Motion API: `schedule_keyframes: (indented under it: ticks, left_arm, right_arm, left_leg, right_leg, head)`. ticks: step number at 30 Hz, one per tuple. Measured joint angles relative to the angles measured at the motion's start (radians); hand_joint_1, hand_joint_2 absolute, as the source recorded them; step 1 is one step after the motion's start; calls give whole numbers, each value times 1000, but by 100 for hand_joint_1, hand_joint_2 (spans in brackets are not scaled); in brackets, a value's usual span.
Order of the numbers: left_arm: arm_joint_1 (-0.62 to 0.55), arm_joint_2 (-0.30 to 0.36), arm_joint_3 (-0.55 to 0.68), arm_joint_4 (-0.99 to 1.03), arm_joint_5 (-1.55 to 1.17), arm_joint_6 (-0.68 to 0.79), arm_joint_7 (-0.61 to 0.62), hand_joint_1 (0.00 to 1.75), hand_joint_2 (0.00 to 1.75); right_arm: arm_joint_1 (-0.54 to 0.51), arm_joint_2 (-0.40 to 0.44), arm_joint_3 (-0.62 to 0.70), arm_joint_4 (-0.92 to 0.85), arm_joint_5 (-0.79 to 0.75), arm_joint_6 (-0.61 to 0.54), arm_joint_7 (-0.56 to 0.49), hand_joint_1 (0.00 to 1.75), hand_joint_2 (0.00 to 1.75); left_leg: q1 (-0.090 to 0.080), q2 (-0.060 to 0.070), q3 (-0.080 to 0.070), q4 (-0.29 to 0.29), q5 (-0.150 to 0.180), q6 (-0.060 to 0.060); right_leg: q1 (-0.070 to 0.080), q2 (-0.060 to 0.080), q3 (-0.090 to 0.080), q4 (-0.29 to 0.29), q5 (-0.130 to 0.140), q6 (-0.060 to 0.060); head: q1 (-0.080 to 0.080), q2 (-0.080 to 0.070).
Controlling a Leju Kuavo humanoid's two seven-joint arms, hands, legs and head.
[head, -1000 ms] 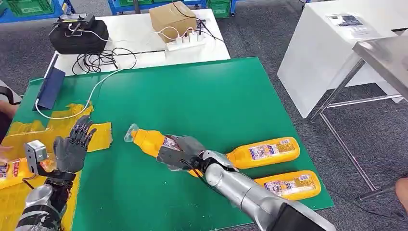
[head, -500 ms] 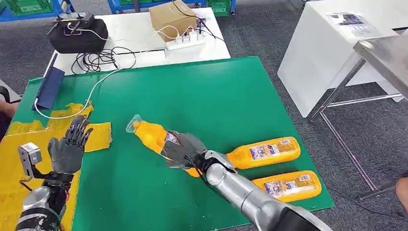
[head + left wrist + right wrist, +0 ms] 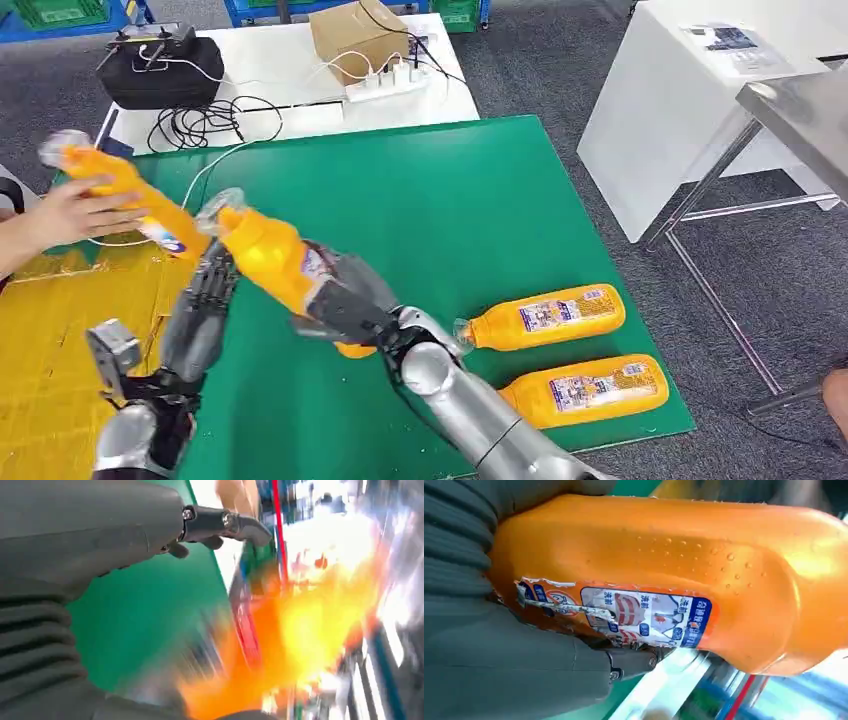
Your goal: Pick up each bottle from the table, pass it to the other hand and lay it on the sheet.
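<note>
My right hand (image 3: 350, 300) grips an orange bottle (image 3: 262, 255) around its labelled body and holds it tilted above the green table (image 3: 420, 210), clear cap up and to the left. In the right wrist view the bottle (image 3: 664, 565) lies against my right hand (image 3: 499, 660). My left hand (image 3: 200, 320) is open, fingers stretched up just under the bottle's neck. In the left wrist view, my left hand (image 3: 100, 540) faces a blurred orange bottle (image 3: 300, 630). Two more orange bottles (image 3: 545, 317) (image 3: 590, 385) lie on the table's right. The yellow sheet (image 3: 60, 350) lies at the left.
A person's hand (image 3: 65, 215) at the left edge holds another orange bottle (image 3: 125, 195) above the sheet. A white table behind carries a black bag (image 3: 160, 70), a cardboard box (image 3: 355, 35), a power strip (image 3: 390, 85) and cables. A white table (image 3: 690, 100) stands right.
My right hand lifted the bottle off the table, up and left toward my left hand, which moved right under it. A person's hand came in and raised a bottle over the sheet.
</note>
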Motion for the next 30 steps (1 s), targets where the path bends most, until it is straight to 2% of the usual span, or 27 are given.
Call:
schedule_keyframes:
  ticks: [3,7,14,19,26,27,28,29,30]
  left_arm:
    - [9,-7,-74,-41,30,42,-1,0,175]
    - [21,-2,-100,-71,50,46,-3,0,175]
    - [27,6,-102,-77,57,44,2,0,175]
    - [36,21,-101,-76,69,52,9,0,175]
    - [53,39,-94,-76,70,56,10,0,175]
    - [55,40,-93,-76,70,60,13,10,175]
    - [57,41,-93,-76,69,70,17,33,175]
    - [58,42,-93,-73,67,75,20,35,175]
    - [61,42,-93,-73,65,78,22,47,175]
  right_arm:
    - [3,29,47,0,-5,-6,4,175,175]
    - [1,35,78,3,-21,-8,15,175,175]
    - [-35,48,125,53,-41,0,29,175,175]
    - [-72,49,218,80,-108,0,79,175,175]
    - [-106,44,287,116,-134,-3,87,175,175]
    - [-110,44,294,120,-138,-3,87,175,175]
    - [-114,44,304,126,-142,-3,87,175,175]
    - [-118,44,312,131,-143,-3,89,175,175]
    - [-121,43,320,136,-145,-4,89,175,175]
  left_leg:
    - [0,-1,0,0,0,0]
    - [0,-1,-1,0,0,0]
    - [0,-1,0,0,0,0]
    - [0,0,0,0,0,0]
    - [0,0,-1,0,0,0]
    - [0,0,-1,0,0,0]
    - [0,0,-1,0,0,0]
    - [0,0,-1,0,0,0]
    - [0,0,-1,0,0,0]
  right_leg:
    - [0,0,0,0,0,0]
    - [0,0,0,0,0,0]
    - [0,0,0,0,0,0]
    - [0,0,-1,0,0,0]
    - [0,0,-2,0,0,0]
    - [0,0,-2,0,0,0]
    - [0,0,-2,0,0,0]
    - [0,0,-2,0,0,0]
    - [0,0,-2,0,0,0]
  head:
    - [0,0]
    - [0,0]
    - [0,0]
    - [0,0]
    - [0,0]
    - [0,0]
    - [0,0]
    - [0,0]
    - [0,0]
